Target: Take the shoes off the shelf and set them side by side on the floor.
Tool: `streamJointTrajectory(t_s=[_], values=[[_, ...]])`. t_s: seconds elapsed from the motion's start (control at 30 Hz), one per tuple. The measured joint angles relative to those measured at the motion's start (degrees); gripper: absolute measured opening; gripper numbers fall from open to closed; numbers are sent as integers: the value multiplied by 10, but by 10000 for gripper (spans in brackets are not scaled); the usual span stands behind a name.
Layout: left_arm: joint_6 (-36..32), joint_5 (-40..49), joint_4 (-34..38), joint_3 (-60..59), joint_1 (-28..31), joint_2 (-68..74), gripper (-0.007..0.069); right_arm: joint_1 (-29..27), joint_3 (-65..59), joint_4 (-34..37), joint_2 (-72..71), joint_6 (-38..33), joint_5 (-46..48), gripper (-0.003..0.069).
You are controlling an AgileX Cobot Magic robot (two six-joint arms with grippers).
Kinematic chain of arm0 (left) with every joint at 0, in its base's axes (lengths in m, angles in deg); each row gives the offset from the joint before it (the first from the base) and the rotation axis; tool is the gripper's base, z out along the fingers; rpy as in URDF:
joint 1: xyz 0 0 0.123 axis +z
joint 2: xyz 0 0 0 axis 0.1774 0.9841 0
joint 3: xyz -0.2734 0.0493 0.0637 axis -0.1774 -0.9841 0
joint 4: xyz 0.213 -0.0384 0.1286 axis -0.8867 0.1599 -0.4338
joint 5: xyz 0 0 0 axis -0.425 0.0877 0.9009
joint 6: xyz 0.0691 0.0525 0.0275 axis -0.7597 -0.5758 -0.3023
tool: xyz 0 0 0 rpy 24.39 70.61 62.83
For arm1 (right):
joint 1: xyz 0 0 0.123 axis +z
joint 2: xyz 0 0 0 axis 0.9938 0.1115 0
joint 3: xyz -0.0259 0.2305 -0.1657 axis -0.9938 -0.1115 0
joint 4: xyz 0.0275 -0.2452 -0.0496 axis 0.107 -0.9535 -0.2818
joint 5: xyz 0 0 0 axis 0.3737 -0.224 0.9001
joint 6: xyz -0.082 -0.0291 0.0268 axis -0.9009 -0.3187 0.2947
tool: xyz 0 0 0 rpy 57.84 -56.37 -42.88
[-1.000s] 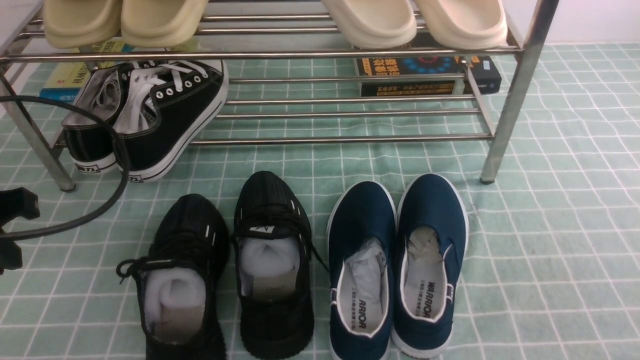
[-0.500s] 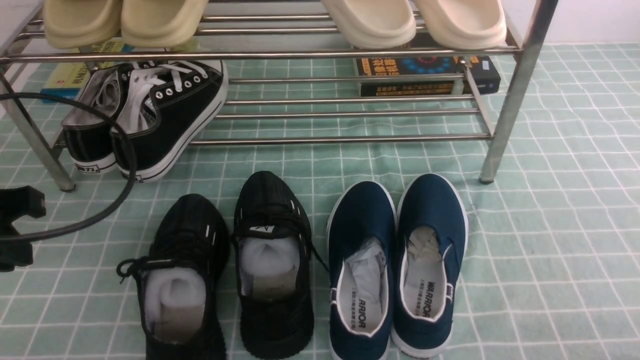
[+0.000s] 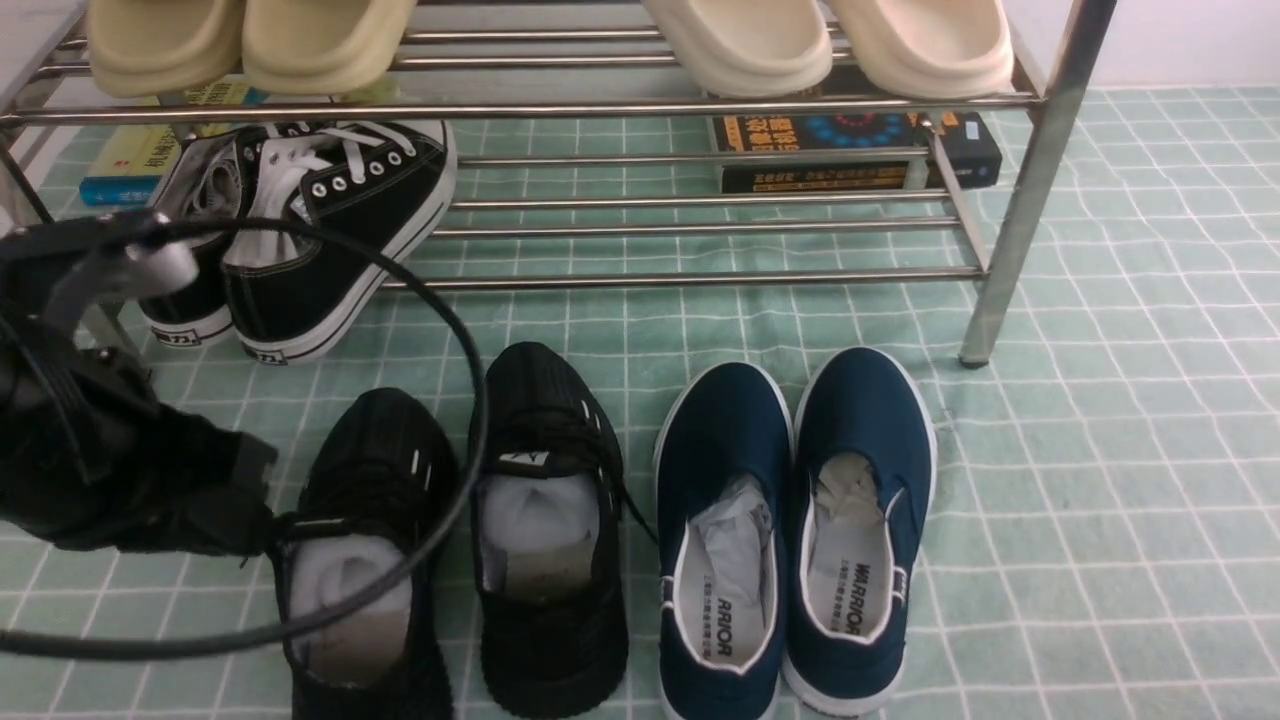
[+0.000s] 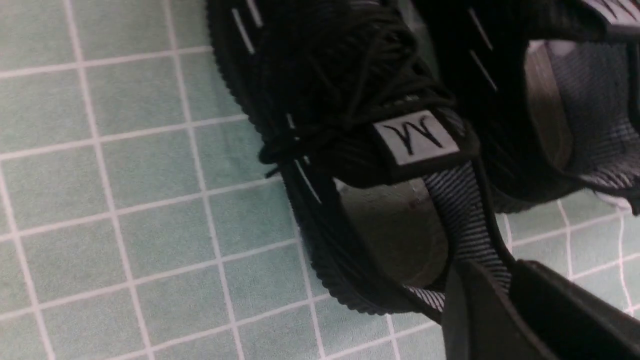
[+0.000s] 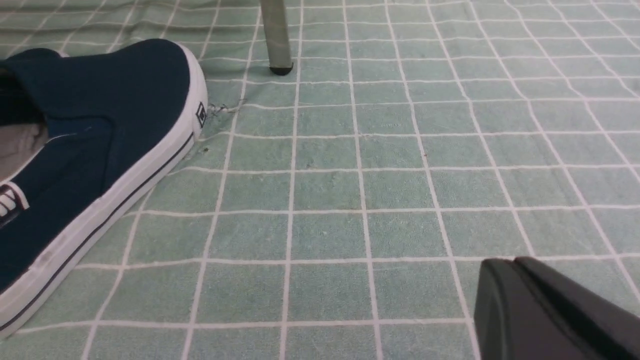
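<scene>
We see black knit pair (image 3: 545, 420) and navy slip-on pair (image 3: 725, 430) side by side on floor (image 3: 1100, 500), navy at 3 o'clock of black, shelf (image 3: 1040, 150) at 12 o'clock. Left claw (image 3: 250, 515) at heel of outer black sneaker; it is not gripping; we cannot tell its opening. Right claw (image 5: 505, 280) closed, empty.

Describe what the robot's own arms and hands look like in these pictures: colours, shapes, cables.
The left arm is a bulky matte black block with a grey metal fitting on top. A thick black cable loops from it in a wide arc. The left hand and right hand show only as smooth black fingers with rounded edges. No markings visible.
</scene>
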Motion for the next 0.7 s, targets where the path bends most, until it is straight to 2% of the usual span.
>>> streamJointTrajectory(t_s=[0.07,0.27,0.5,0.7], values=[[18,3,-25,0,-31,-10,115,2,0,0,0,0,0,30],[35,11,-55,0,-46,-108,3,4,0,0,0,0,0,38],[23,-7,-38,-61,-46,-279,1,4,0,0,0,0,0,45],[23,-232,37,-220,-46,-465,1,4,0,0,0,0,0,56]])
